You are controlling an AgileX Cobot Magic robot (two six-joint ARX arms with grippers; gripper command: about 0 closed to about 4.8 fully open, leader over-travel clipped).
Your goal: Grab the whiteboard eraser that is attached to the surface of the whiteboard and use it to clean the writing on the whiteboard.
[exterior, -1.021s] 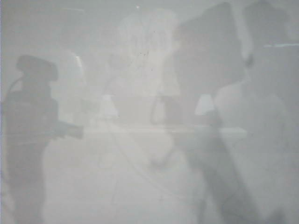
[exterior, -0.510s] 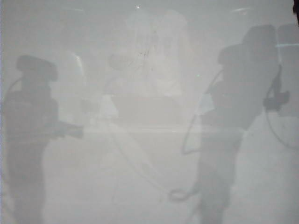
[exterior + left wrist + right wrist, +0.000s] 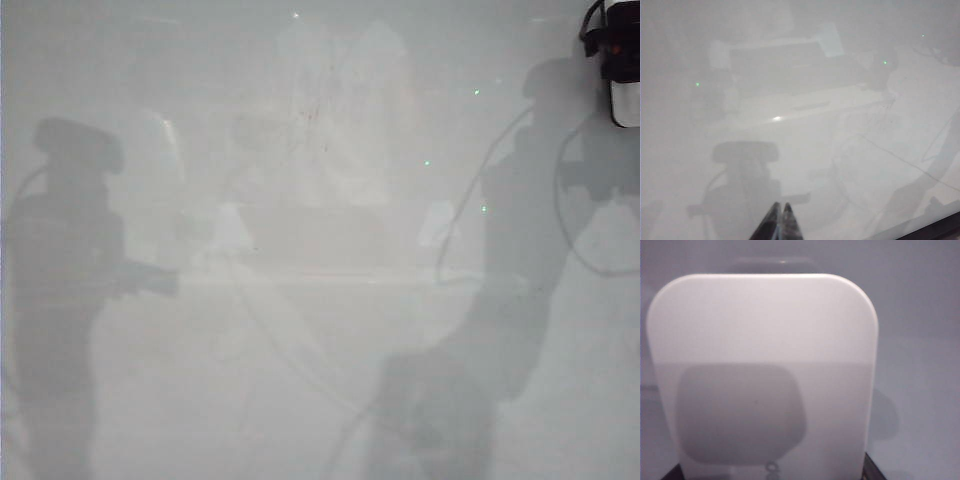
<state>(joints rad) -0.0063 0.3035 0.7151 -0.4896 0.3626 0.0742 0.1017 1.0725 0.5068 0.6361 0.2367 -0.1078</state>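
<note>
The whiteboard (image 3: pixel 300 330) fills the exterior view, glossy and pale, with faint dark marks (image 3: pixel 310 110) near its upper middle. At the top right edge my right gripper (image 3: pixel 620 70) holds the white whiteboard eraser (image 3: pixel 626 102) against or just over the board. In the right wrist view the whiteboard eraser (image 3: pixel 765 370) fills most of the picture, with the dark fingers (image 3: pixel 872 471) hugging its sides, so the right gripper (image 3: pixel 772 474) is shut on it. My left gripper (image 3: pixel 780 210) hovers over the whiteboard (image 3: pixel 805 150) with its tips pressed together and holds nothing.
Shadows and reflections of both arms lie across the board, one at the left (image 3: pixel 70 280) and one at the right (image 3: pixel 520 260). A dark board edge (image 3: pixel 935 231) shows in the left wrist view.
The right arm's shadow has swung from the middle toward the right. The right gripper with the eraser has come into view at the top right corner. The left arm has kept still.
</note>
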